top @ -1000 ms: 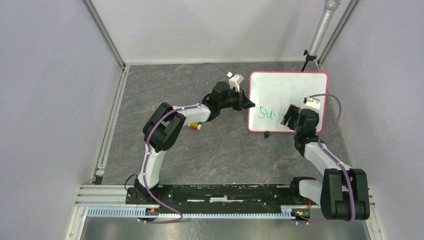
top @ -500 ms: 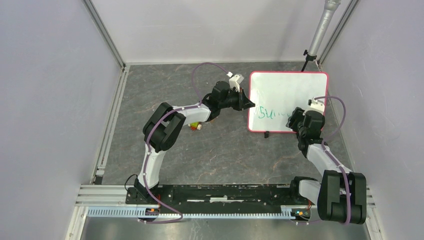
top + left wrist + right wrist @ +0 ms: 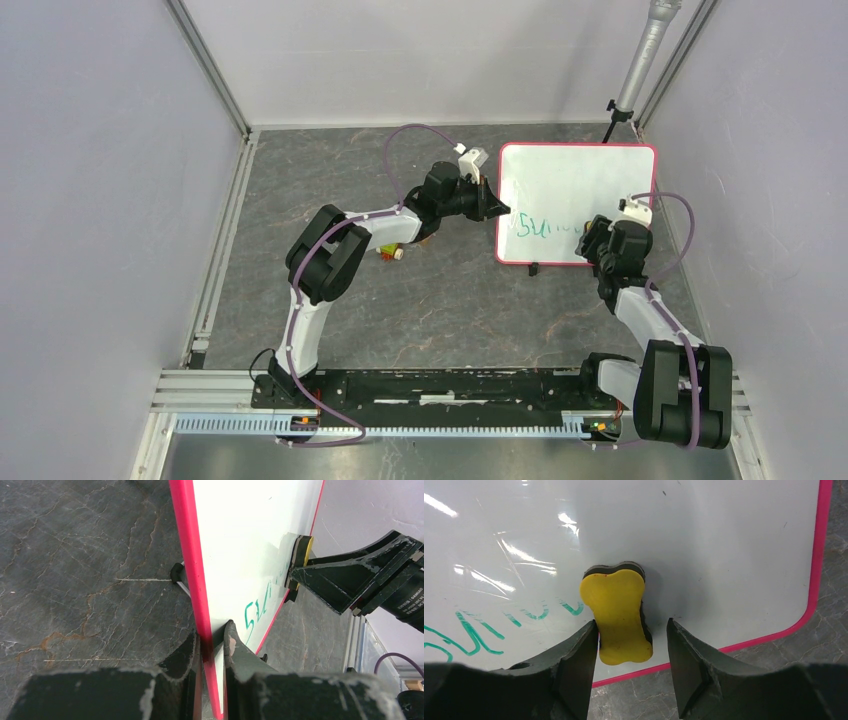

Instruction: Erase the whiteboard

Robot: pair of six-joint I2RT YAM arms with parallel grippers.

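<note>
Green writing (image 3: 535,228), seven o'clock on the whiteboard (image 3: 575,180), unerased; left fingers (image 3: 235,652) clamp its edge (right fingers (image 3: 574,665) loosely straddle the yellow eraser (image 3: 619,615)).

White board, pink-red frame, green scrawl

The whiteboard (image 3: 575,185) is glossy white with a thin pink-red frame and green handwriting low on its face. The eraser (image 3: 619,615) is yellow over black. The bench (image 3: 440,300) is dark grey, stone-patterned, with pale and rust veins. The left hand (image 3: 211,636) and right hand (image 3: 631,626) are black with pale scuffs. The arms (image 3: 330,255) are white and black, the cables (image 3: 410,135) purple.
</note>
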